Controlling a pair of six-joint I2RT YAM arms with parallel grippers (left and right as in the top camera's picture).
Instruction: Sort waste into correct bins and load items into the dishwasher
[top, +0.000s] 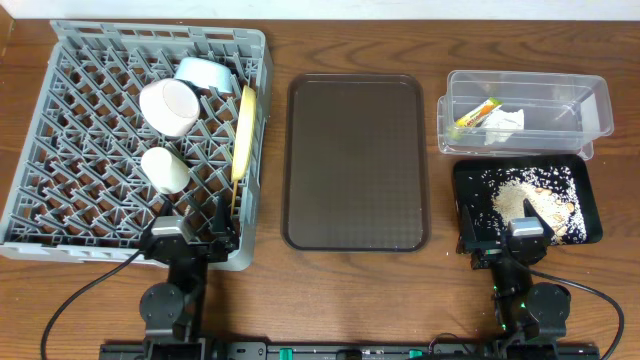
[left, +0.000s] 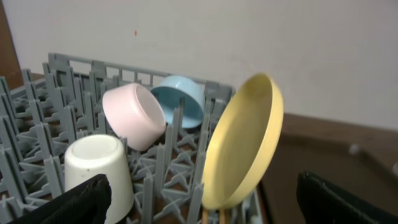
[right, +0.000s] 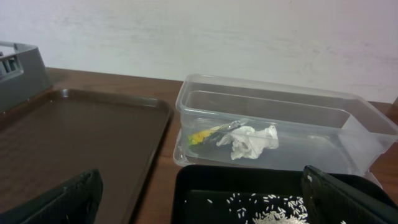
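Note:
The grey dishwasher rack holds a pink bowl, a blue bowl, a white cup and a yellow plate on edge. Chopsticks poke up below the plate. The clear bin contains a napkin and a snack wrapper. Rice scraps lie in the black tray. My left gripper hangs open over the rack's near edge. My right gripper stands open and empty over the black tray's near end.
A dark brown serving tray lies between the rack and the bins with nothing on it. Both arm bases sit at the table's front edge. A pale wall rises behind the table.

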